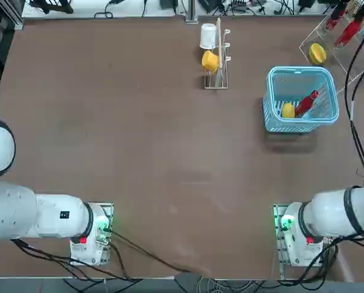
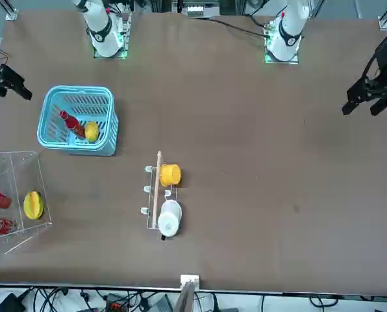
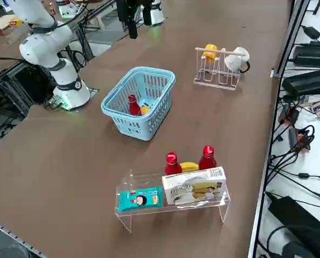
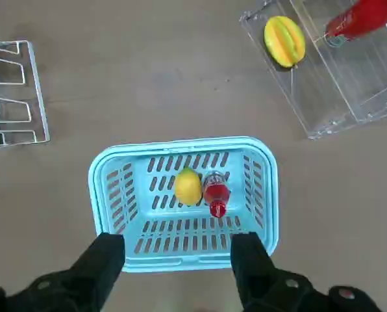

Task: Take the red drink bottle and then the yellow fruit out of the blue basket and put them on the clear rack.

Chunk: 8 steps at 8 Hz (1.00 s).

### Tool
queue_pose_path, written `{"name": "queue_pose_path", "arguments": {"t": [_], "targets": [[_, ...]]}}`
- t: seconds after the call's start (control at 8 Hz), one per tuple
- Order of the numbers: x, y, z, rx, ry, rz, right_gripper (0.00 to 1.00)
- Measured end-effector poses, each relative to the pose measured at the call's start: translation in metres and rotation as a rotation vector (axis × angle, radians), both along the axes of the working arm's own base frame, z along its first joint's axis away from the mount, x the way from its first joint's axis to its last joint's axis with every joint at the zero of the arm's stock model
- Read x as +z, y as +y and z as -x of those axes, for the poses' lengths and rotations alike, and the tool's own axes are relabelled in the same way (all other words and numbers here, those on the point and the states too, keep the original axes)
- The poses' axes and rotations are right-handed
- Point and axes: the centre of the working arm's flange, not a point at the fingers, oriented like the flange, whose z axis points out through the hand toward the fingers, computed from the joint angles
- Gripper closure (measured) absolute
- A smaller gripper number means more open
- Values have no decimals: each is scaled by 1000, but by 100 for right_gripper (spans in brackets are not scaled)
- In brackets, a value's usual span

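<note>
The blue basket point(image 1: 299, 126) point(image 2: 109, 140) point(image 3: 130, 126) point(image 4: 265, 195) stands at the table's right side. Inside it the red drink bottle point(image 1: 306, 104) point(image 2: 71, 123) point(image 3: 133, 105) point(image 4: 215, 194) lies right beside the yellow fruit point(image 1: 288, 110) point(image 2: 91, 131) point(image 3: 144, 110) point(image 4: 188, 186). My right gripper point(image 4: 178, 250) point(image 2: 2, 79) hovers well above the basket, open and holding nothing. The clear rack point(image 1: 328, 36) point(image 2: 15, 169) point(image 3: 144, 180) point(image 4: 323, 97) sits beyond the basket near the far right corner.
The rack holds two other red bottles point(image 3: 172, 163), a larger yellow fruit point(image 4: 284, 40) and two packets point(image 3: 195, 188). A wire cup stand point(image 1: 216, 82) point(image 3: 219, 75) with a yellow cup point(image 1: 210, 61) and a white cup point(image 1: 207, 36) stands left of the basket.
</note>
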Motion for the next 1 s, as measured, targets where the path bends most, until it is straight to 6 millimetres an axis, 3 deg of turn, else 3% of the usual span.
{"name": "queue_pose_path", "arguments": {"t": [0.62,0.88,1.0], "targets": [[-5,-3,-1,12,18,52,0],[-23,-5,-5,39,35,61,0],[-45,-5,-5,45,30,61,0]]}}
